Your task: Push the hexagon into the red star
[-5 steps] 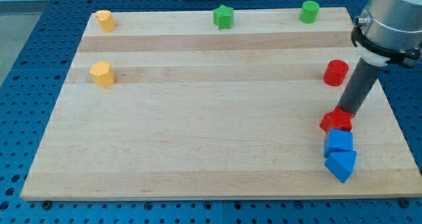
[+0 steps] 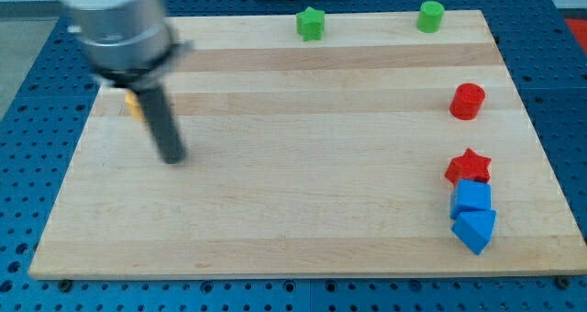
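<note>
The red star (image 2: 469, 166) lies near the board's right edge, touching the blue cube (image 2: 472, 197) just below it. My arm is motion-blurred over the top left of the board. My tip (image 2: 172, 159) rests on the wood a little below and right of a yellow block (image 2: 134, 106). That block is mostly hidden behind the rod, so its shape cannot be made out now. A second yellow block seen earlier in the top left corner is hidden by the arm.
A red cylinder (image 2: 468, 101) stands above the red star. A blue triangular block (image 2: 474, 229) sits under the blue cube. A green star (image 2: 311, 23) and a green cylinder (image 2: 430, 16) stand along the top edge of the wooden board (image 2: 303, 220).
The arm has swept from the red star at the right edge across to the board's top left. It now covers the yellow blocks. No block has visibly moved.
</note>
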Robot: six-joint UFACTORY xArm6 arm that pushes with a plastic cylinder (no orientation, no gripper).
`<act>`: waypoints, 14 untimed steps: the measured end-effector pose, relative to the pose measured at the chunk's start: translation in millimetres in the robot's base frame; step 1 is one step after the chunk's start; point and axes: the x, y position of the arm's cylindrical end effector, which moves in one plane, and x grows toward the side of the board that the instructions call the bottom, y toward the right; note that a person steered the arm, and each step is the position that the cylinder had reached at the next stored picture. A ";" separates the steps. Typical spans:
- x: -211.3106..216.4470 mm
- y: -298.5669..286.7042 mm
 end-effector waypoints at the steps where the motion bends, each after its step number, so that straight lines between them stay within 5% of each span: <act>1: -44.1 -69.5; 2: -89.9 -89.6; 3: -89.3 -68.8; 5: -71.2 69.3; 7: -76.8 32.2; 8: -83.0 59.5; 10: -83.0 224.5; 11: -83.0 259.0; 14: -95.5 181.5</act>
